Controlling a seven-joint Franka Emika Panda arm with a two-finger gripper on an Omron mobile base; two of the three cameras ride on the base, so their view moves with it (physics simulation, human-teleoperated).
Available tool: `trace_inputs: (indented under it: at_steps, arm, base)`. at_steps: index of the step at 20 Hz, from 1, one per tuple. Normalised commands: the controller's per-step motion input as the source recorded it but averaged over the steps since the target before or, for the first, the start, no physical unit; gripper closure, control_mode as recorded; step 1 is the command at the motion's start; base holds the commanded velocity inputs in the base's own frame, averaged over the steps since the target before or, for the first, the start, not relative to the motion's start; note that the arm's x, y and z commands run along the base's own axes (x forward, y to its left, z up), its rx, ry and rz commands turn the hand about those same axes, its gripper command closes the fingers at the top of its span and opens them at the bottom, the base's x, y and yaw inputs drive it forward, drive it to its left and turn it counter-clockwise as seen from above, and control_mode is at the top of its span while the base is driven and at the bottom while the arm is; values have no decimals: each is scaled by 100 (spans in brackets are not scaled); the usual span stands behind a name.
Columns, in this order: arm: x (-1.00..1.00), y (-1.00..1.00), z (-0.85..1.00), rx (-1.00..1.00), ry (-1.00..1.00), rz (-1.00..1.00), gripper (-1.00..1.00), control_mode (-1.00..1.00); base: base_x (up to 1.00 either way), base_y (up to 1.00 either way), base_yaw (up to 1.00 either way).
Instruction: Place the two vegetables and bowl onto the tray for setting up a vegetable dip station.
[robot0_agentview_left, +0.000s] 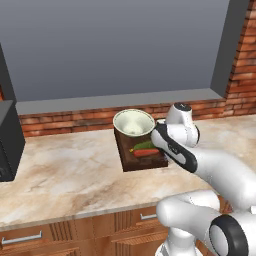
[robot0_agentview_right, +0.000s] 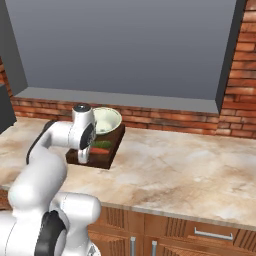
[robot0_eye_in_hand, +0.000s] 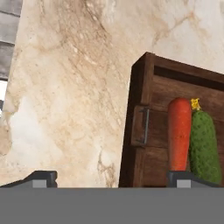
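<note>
In the hand view the two fingertips rise at the bottom edge, spread wide with nothing between them; the gripper sits over the tray's near end. One tip is over bare counter at lower left, the other at the foot of the carrot, lower right. The cucumber lies touching the carrot's right side, both on the tray with its metal bar handle at centre. In the left base view the bowl stands on the tray's far end, upper centre, vegetables in front of it. The right base view shows the same group at centre left, partly behind the arm.
</note>
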Motion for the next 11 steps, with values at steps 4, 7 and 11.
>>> trace_inputs:
  at_steps: [4,7,11]
  arm:
    - [-47,-8,35,0,0,0,-100,-100]
    - [-43,-5,30,0,0,0,-100,-100]
    - [-46,-6,23,0,0,0,-100,-100]
  base:
    - [0,0,0]
    - [0,0,0]
    - [0,0,0]
